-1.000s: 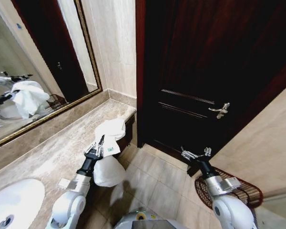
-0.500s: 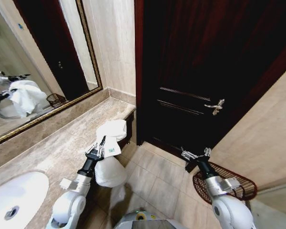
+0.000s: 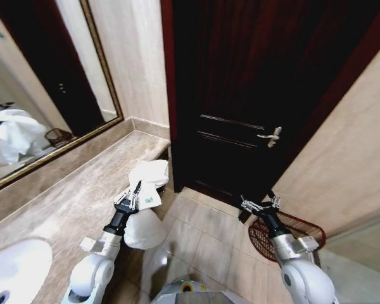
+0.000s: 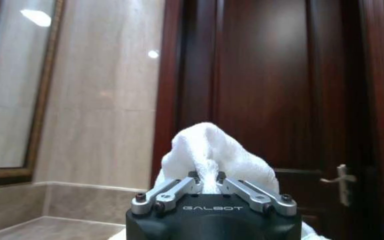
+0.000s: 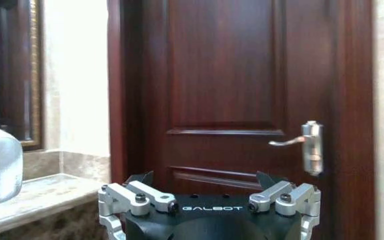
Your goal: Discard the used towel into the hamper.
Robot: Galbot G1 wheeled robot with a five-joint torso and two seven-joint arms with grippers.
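Going L to R: mirror (image 3: 44, 114) and stone counter (image 3: 69, 202) on my left. My left gripper (image 3: 132, 197) is clamped on the white towel (image 3: 147, 183), held up off the counter edge, rest of cloth drooping below. Dark door (image 3: 240, 95) dead ahead. My right gripper (image 3: 259, 204) hangs over the floor, fingers spread, nothing in it. Hamper (image 3: 291, 235) sits on the tiles by the right wall, just behind that arm. I judge we're mid-carry; next I need the towel swung right, over the hamper's mouth, then let go
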